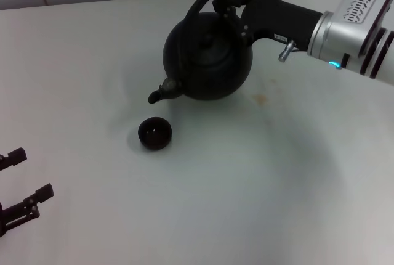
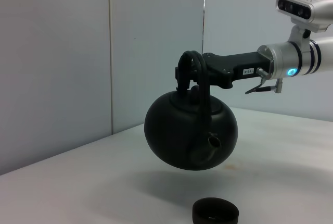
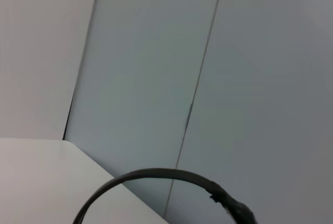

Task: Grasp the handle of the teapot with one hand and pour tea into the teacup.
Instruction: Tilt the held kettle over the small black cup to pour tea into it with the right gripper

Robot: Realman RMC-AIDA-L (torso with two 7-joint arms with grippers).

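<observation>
right claw [image 1: 229,5] clamped on handle [image 2: 191,63] | teapot [image 1: 207,58] aloft, spout short of teacup [image 1: 154,134] | risk: tea spills onto counter [image 1: 258,185] | left claw [image 1: 24,175] apart, idle

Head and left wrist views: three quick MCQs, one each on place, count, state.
1. The small dark round teacup sits:
A. below the spout
B. behind the pot
C. in the left gripper

2. Cups on the white table:
A. one
B. two
C. three

3. The round matte-black teapot is:
A. resting on the table
B. lifted clear, tilted spout-down
C. lying on its side

Key: 1A, the spout points toward the cup. 2A, only one shows. 3B, the right gripper holds the arched handle; its shadow shows beneath the pot. The left gripper is parked.
</observation>
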